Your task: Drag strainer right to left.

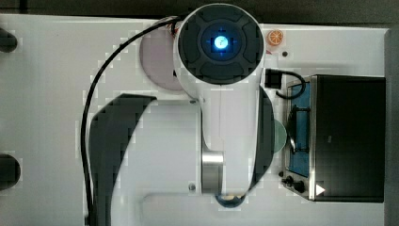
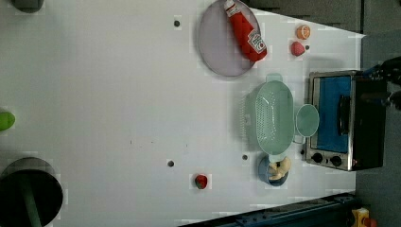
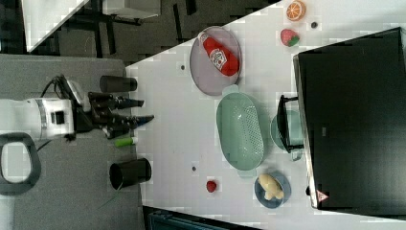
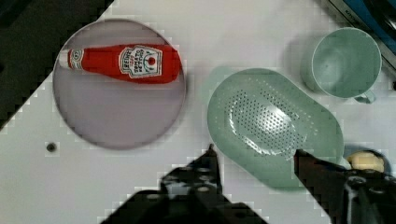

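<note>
The strainer is a pale mint-green oval colander dotted with small holes; it lies on the white table between the plate and the blue bowl. It also shows in the right view and the wrist view. My gripper hangs open well above it, and the strainer's near rim appears between the two dark fingertips. Nothing is held. In the right view the gripper is at the left, fingers spread and pointing toward the table. In the top view the white arm covers the strainer.
A green mug stands between the strainer and a toaster oven. A grey-lilac plate holds a ketchup bottle. A blue bowl, a strawberry and an orange slice lie nearby. Bare table spreads across the left view's left.
</note>
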